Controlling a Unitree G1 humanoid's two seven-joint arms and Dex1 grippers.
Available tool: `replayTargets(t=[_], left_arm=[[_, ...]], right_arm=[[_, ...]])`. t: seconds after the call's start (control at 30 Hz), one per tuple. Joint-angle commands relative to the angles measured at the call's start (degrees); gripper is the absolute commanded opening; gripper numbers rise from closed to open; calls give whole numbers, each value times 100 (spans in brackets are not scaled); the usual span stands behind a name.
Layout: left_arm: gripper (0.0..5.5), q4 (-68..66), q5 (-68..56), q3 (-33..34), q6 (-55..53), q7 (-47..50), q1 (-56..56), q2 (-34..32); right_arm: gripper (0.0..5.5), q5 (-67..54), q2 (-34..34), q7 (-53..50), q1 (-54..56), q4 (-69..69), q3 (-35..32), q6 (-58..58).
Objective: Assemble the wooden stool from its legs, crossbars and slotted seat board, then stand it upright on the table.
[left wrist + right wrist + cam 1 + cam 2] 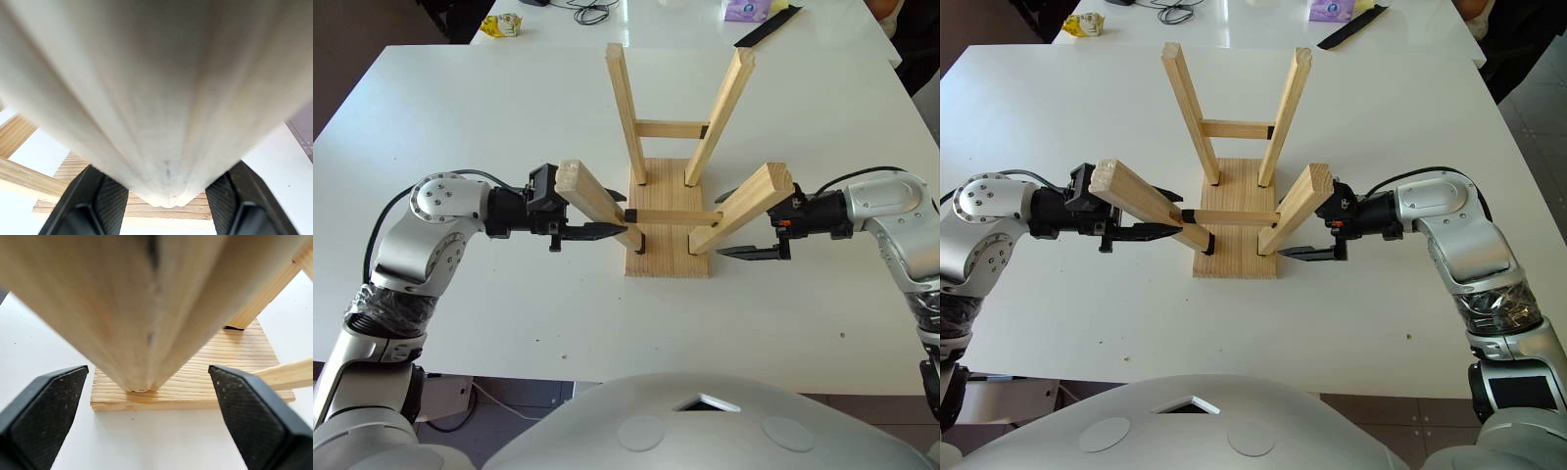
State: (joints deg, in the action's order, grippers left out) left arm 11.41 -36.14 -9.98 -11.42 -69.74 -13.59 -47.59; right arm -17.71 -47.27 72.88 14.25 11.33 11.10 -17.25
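- One stool stands upside down near the middle of the white table (pixel 460 117): one seat board (pixel 668 264) lies flat, and four legs rise from it
- Two far legs (pixel 626 113) stand steep and two near legs splay outward; the near-left leg (pixel 597 201) leans left, the near-right leg (pixel 749 206) leans right
- Two crossbars: one (pixel 669 128) joins the far pair, the other (pixel 674 216) joins the near pair
- The left arm reaches in level from the left, and the left gripper (pixel 619 212) straddles the near-left leg; its fingers (pixel 110 200) are closed on the wood, gripping it
- The right arm reaches in from the right, and the right gripper (pixel 724 223) straddles the near-right leg; its fingers (pixel 44 406) are wide apart, clear of it
- On the table beyond: one yellow wrapper (pixel 502 24), one purple packet (pixel 746 10), one black strip (pixel 766 26)
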Motion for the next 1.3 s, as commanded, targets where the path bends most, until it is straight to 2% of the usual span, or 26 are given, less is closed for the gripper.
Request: replayTargets(t=[0.03, 0.6, 0.7, 0.87, 0.97, 1.07, 1.1, 1.2, 1.3], left_arm=[[206, -200, 881, -476, -433, 137, 365, -195], [206, -837, 988, -941, -505, -25, 182, 142], [206, -899, 1017, -956, -491, -20, 76, 191], [206, -678, 927, -870, -490, 144, 240, 160], [206, -479, 848, -835, -509, 294, 373, 163], [206, -307, 800, -837, -555, 438, 441, 197], [206, -262, 796, -856, -568, 492, 452, 226], [206, -198, 803, -902, -587, 612, 468, 293], [206, -214, 821, -925, -573, 659, 453, 326]], right_arm=[[453, 111, 64, 30, 23, 108, 122, 228], [453, 43, 535, -195, -100, 311, 241, 471], [453, 175, 326, -128, -50, 129, 143, 424], [453, 349, -455, 438, 272, -552, -170, 643], [453, 733, -893, 839, 774, -1350, -154, 1172], [453, 1011, -926, 950, 1659, -2145, -106, 1343], [453, 1137, -891, 935, 2066, -2453, -88, 1405], [407, 1526, -667, 688, 3085, -3290, -10, 1677], [376, 1596, -51, 95, 4157, -3735, -82, 1153]])
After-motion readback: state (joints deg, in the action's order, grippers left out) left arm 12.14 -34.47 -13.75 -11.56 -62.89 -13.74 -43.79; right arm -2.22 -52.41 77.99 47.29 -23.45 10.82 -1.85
